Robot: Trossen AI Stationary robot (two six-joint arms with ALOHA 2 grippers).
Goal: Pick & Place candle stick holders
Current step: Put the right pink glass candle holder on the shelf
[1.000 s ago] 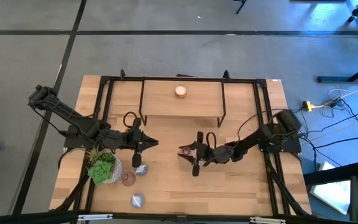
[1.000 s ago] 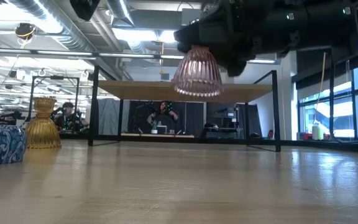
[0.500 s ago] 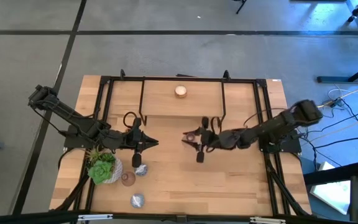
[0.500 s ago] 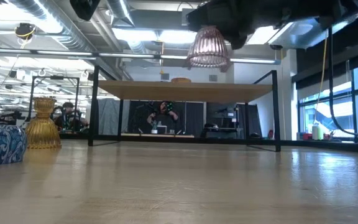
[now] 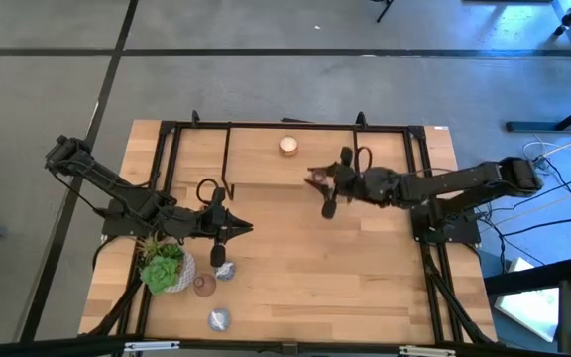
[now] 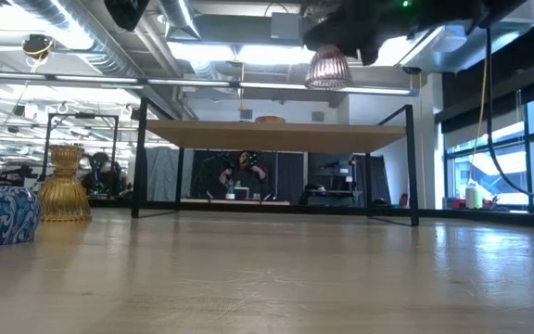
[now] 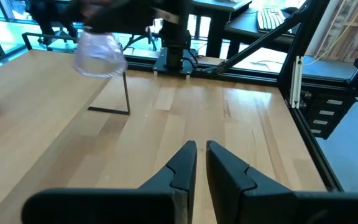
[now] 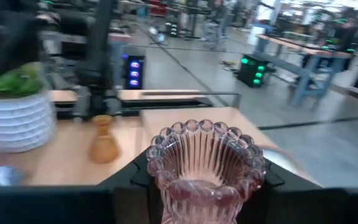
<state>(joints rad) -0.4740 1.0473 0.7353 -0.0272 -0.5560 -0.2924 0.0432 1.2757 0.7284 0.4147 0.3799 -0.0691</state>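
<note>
Right gripper (image 5: 317, 181), clamped on the pink candle stick holder (image 5: 315, 182), has risen and swung from mid-table toward the raised wooden shelf (image 5: 256, 159) over the last second; the holder now hangs at the shelf's front edge, so placement looks close. On the shelf already sits the cream-white holder (image 5: 287, 146). Left gripper (image 5: 216, 247) waits with fingers nearly together, holding nothing, by the succulent (image 5: 164, 266), the amber holder (image 5: 203, 286) and the two silvery-blue holders (image 5: 225, 270).

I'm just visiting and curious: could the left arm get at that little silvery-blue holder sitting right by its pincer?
Probably yes. The left pincer hangs just beside the silvery-blue holder, nothing between them, though its fingers are shut and must open first.
</note>
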